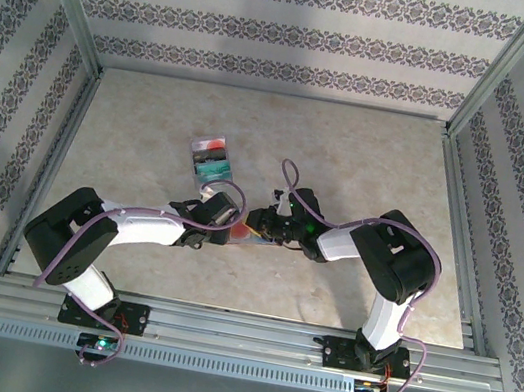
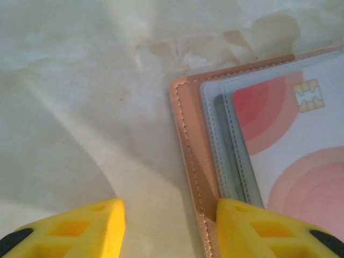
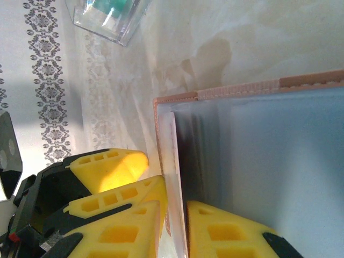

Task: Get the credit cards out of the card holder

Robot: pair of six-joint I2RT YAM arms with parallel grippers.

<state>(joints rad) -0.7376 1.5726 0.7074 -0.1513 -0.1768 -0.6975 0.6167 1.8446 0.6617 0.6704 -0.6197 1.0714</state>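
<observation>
The tan card holder (image 2: pixel 189 129) lies open on the table, its grey-blue pockets holding a credit card (image 2: pixel 293 134) that is white with red circles and a chip. My left gripper (image 2: pixel 169 214) is open; its right finger (image 2: pixel 263 228) presses on the holder's stitched rim and the other finger hangs over bare table. My right gripper (image 3: pixel 176 210) is part open around the holder's edge (image 3: pixel 159 134), with a pale card edge (image 3: pixel 174 161) between its pads. From above, the two grippers (image 1: pixel 235 224) (image 1: pixel 265 223) meet over the holder (image 1: pixel 252 238).
A teal, black and red stack (image 1: pixel 211 161) lies just behind the left gripper; it also shows as a clear case (image 3: pixel 105 16) at the top of the right wrist view. Patterned walls and metal rails enclose the table (image 1: pixel 371 154).
</observation>
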